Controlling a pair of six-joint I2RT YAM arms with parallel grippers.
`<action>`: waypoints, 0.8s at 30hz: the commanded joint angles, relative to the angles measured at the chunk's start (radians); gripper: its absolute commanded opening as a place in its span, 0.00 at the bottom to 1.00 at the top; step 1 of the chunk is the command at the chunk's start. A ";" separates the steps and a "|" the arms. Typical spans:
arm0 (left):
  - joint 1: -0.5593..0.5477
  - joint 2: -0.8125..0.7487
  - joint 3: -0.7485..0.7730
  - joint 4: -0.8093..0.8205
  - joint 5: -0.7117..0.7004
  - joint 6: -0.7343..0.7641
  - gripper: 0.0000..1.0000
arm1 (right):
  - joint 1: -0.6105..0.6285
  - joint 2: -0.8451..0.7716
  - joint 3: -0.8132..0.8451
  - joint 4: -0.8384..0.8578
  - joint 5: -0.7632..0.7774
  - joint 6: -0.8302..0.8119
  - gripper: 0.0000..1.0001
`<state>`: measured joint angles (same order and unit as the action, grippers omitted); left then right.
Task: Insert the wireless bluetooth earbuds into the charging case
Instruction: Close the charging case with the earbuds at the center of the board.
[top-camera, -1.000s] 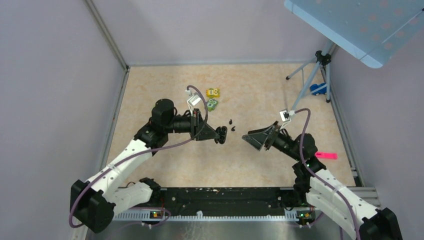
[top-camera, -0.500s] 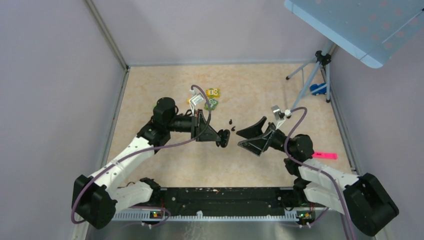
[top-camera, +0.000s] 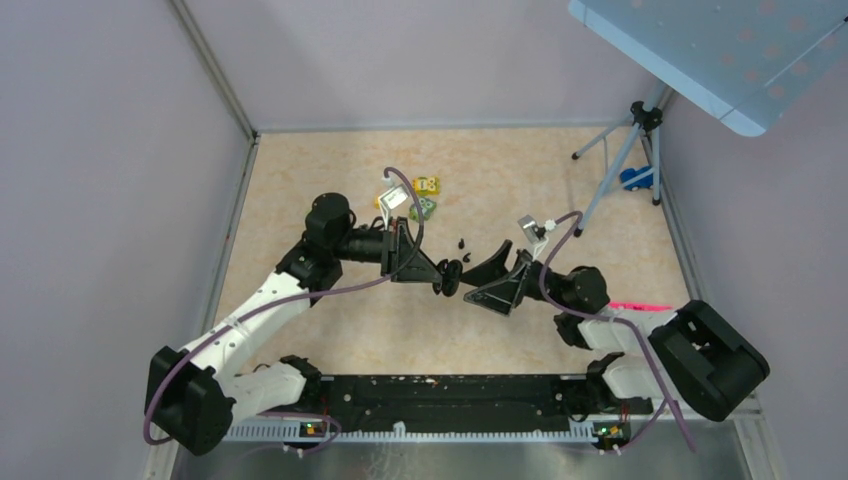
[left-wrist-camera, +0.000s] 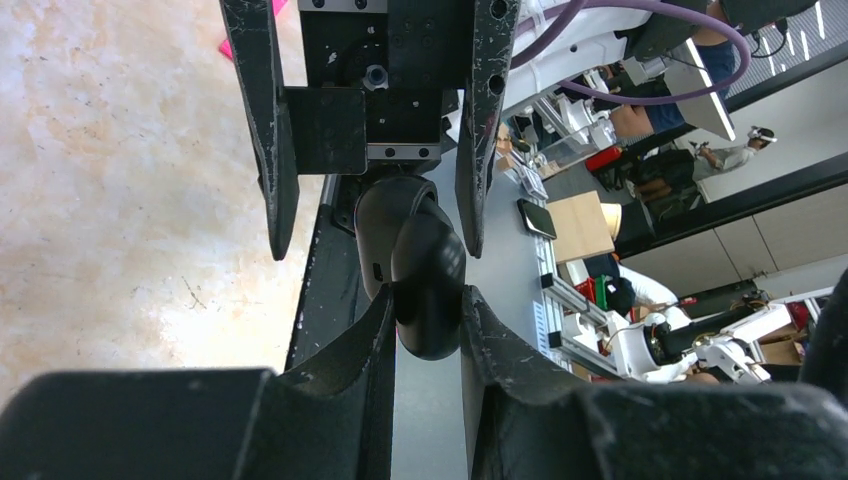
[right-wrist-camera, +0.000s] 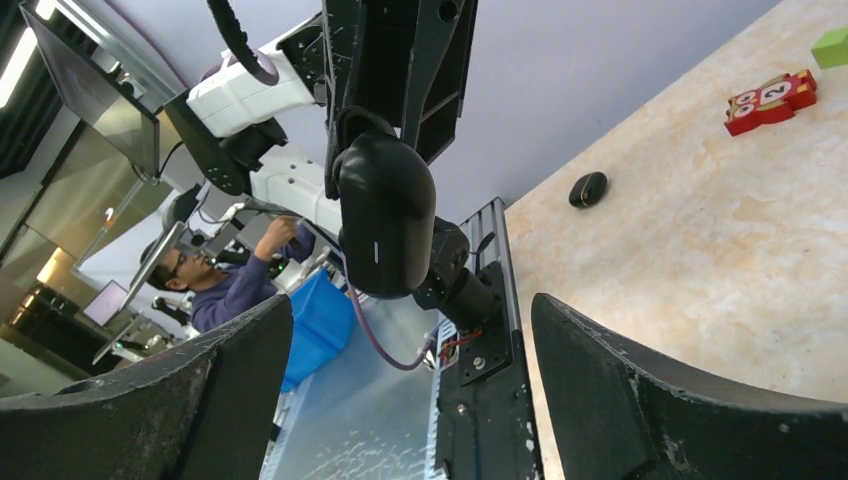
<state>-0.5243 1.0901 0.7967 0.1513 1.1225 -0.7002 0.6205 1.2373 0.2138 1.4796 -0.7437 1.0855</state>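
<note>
Swinging in closer, the right end effector (top-camera: 474, 282), jaws wide apart, is facing the left end effector (top-camera: 446, 272), which is clamping the charging case (left-wrist-camera: 420, 270). Right wrist view is showing a black object on the table (right-wrist-camera: 700, 260) beyond it, plus a red block (right-wrist-camera: 772, 100) reading "2".

The left gripper (top-camera: 447, 283) clamps the charging case (top-camera: 452, 270) — the right gripper (top-camera: 472, 283) gapes just beside it.

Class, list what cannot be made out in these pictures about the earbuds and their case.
Top view: earbuds too small to show shape or facing.
Top view: case blends into the black left fingers; outline lost.
Left wrist view: case's lower end hidden between the left fingers.
Right wrist view: no earbud shows; both are unseen.
</note>
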 joint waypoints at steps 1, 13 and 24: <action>0.004 -0.003 0.033 0.075 0.029 -0.018 0.00 | 0.028 0.012 0.056 0.243 0.013 -0.042 0.87; 0.003 -0.015 0.007 0.123 0.045 -0.054 0.00 | 0.086 0.063 0.149 0.245 -0.011 -0.106 0.84; 0.003 0.000 0.037 -0.003 0.001 0.039 0.00 | 0.109 0.027 0.144 0.244 0.003 -0.132 0.81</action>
<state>-0.5243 1.0912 0.7963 0.1944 1.1366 -0.7292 0.7147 1.3056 0.3363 1.5024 -0.7433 0.9916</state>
